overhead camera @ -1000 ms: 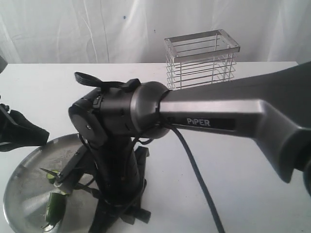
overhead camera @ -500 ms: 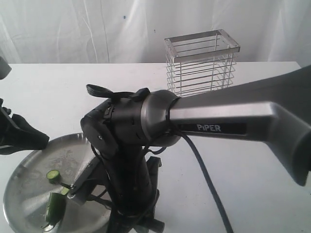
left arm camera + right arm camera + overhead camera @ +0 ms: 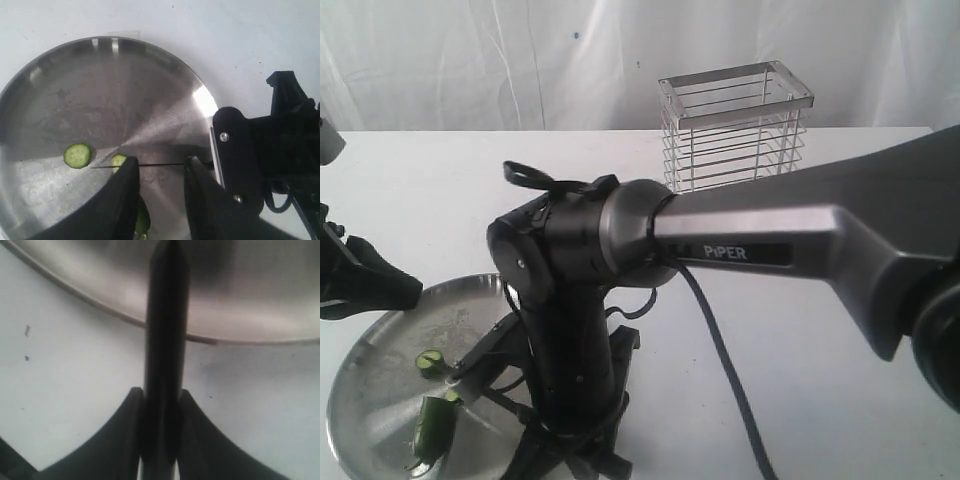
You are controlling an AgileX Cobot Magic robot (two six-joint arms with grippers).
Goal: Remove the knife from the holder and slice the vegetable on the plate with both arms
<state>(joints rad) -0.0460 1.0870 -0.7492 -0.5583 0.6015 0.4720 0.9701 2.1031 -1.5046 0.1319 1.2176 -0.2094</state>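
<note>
now, vegetable (image 3: 432, 430): dark green piece lying on the plate (image 3: 150, 55), with two thin round slices (image 3: 77, 155) cut off beside it.
knife (image 3: 164, 330): out of the holder (image 3: 735, 125); blade edge-on across the plate, just beside the nearer slice. cannot tell whether it touches the steel.
right gripper (image 3: 160, 392): clenched on the knife handle, reaching across from the right.
left gripper (image 3: 160, 172): fingers apart, grasping nothing, hanging above the plate's left side; vegetable shows between the fingers.
holder: empty wire basket, well apart at the back of the table (image 3: 820, 380).
done: knife fetched, first slices made.
left to do: by judgement, most of the vegetable is uncut; steady it and cut again.
</note>
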